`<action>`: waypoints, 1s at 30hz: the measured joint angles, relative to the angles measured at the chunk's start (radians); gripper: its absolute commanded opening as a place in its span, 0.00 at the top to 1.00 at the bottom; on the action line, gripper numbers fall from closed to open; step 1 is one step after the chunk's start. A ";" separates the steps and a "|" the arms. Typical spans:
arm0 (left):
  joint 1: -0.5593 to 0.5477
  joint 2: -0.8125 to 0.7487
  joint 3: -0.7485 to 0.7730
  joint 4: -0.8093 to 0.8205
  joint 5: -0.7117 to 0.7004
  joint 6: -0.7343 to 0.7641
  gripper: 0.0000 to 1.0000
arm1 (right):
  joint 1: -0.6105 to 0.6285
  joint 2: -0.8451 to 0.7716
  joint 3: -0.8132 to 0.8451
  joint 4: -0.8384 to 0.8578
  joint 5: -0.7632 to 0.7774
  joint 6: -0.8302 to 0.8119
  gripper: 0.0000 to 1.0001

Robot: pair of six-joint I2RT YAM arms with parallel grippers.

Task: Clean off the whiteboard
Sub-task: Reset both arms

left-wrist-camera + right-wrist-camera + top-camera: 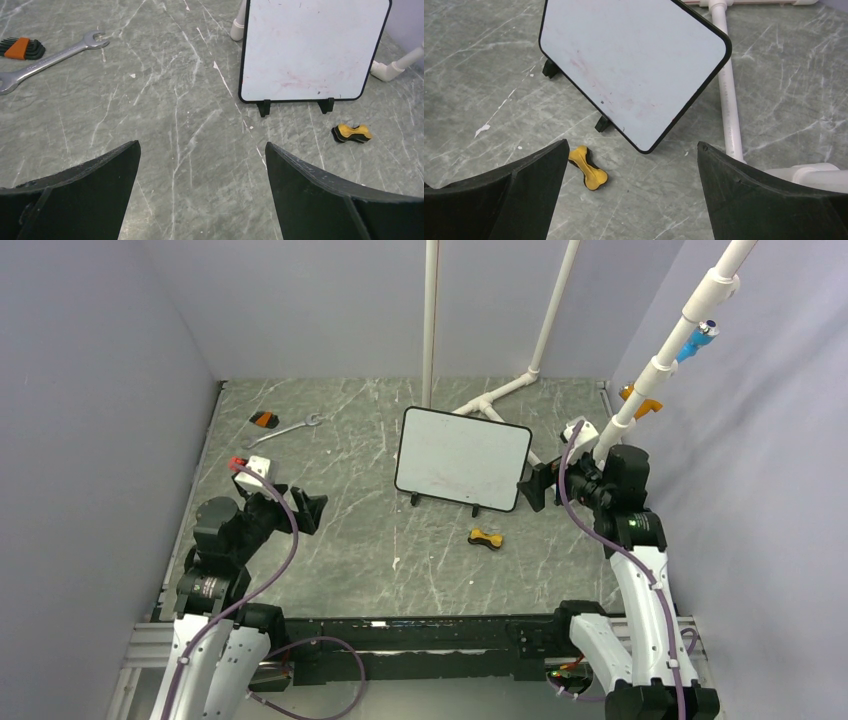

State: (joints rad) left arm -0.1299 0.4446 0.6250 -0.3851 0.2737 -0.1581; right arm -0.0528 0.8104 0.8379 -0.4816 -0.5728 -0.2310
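Observation:
The whiteboard stands tilted on black feet mid-table, its face nearly blank with faint reddish smears. A small yellow and black bone-shaped eraser lies on the table in front of the board. My left gripper hovers open at the left, well away from the board, nothing between its fingers. At the board's right edge my right gripper is open and empty, with the eraser just beside its left finger in the wrist view.
A silver wrench and an orange-and-black hex key set lie at the back left. White PVC pipes run behind and to the right of the board. Grey walls enclose the table.

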 measured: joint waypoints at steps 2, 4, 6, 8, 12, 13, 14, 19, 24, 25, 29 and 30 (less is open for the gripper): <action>0.005 0.002 0.000 -0.002 -0.002 0.000 0.01 | 0.000 0.009 0.000 0.001 -0.007 0.000 0.00; 0.012 0.005 0.000 -0.002 -0.006 0.000 0.01 | 0.000 0.020 0.000 0.002 -0.012 0.000 0.00; 0.019 0.004 0.000 -0.002 -0.008 0.000 0.01 | -0.003 0.028 0.000 0.002 -0.013 0.002 0.00; 0.023 0.005 0.000 -0.002 -0.008 0.000 0.01 | -0.009 0.034 0.000 0.002 -0.018 0.007 0.00; 0.027 0.004 0.000 -0.002 -0.004 -0.001 0.01 | -0.018 0.043 0.000 0.002 -0.035 0.013 0.00; 0.027 0.004 0.000 -0.002 -0.002 -0.001 0.01 | -0.020 0.047 0.000 0.002 -0.037 0.014 0.00; 0.027 0.004 0.000 -0.002 0.001 -0.001 0.01 | -0.022 0.051 0.000 0.002 -0.039 0.014 0.00; 0.029 0.004 0.000 -0.002 0.008 -0.001 0.01 | -0.025 0.070 0.000 0.002 -0.040 0.015 0.00; 0.036 0.004 0.000 -0.002 0.016 -0.003 0.01 | -0.026 0.078 0.000 0.002 -0.039 0.017 0.00; 0.037 0.004 0.000 -0.002 0.017 -0.003 0.01 | -0.027 0.078 0.000 0.002 -0.039 0.017 0.00; 0.040 0.004 0.000 -0.002 0.018 -0.004 0.01 | -0.031 0.078 0.000 0.002 -0.039 0.017 0.00; 0.040 0.004 0.000 -0.002 0.018 -0.004 0.01 | -0.032 0.078 0.000 0.002 -0.039 0.017 0.00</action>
State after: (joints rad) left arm -0.0898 0.4488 0.6250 -0.3870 0.2920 -0.1619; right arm -0.0845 0.8883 0.8379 -0.4801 -0.6117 -0.2142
